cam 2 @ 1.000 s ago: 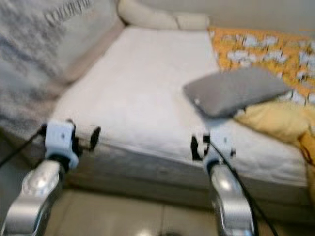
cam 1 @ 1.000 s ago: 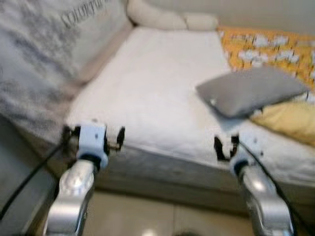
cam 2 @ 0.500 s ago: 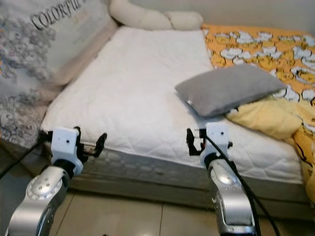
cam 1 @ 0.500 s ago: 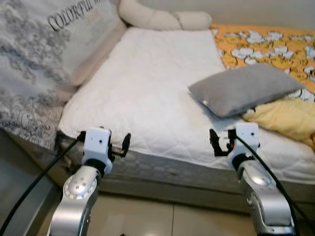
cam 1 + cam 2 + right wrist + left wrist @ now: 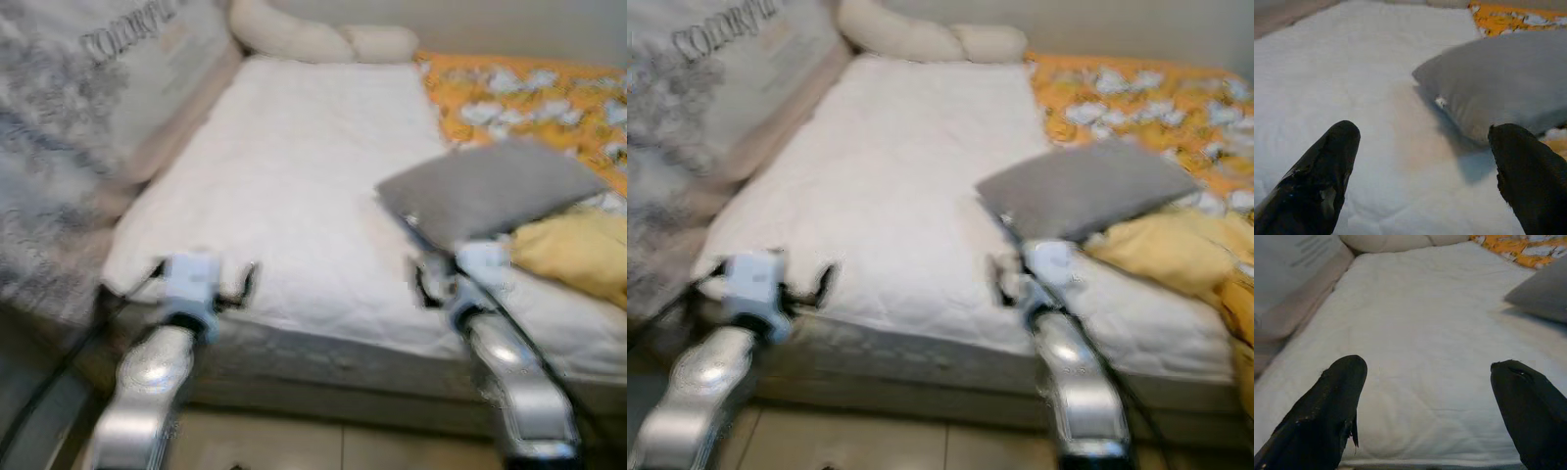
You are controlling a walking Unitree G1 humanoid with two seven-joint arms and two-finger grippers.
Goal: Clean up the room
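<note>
Both grippers hover at the mattress (image 5: pixel 294 186) edge — left gripper (image 5: pixel 1435 406) and right gripper (image 5: pixel 1425 171) spread wide, holding nothing. A grey pillow (image 5: pixel 490 191) lies just beyond the right one, seemingly overlapping a yellow blanket (image 5: pixel 573 250).

Head and wrist cameras, all toward bed (image 5: pixel 294 186)

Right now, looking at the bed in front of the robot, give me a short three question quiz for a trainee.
1. True or false: the grey pillow lies on the white mattress, partly over a yellow blanket.
2. Which gripper is nearer the grey pillow? A) left gripper B) right gripper
3. Fill in: both grippers' fingers stand ____, holding nothing.

Key: 1 true; 2 B; 3 open.
</note>
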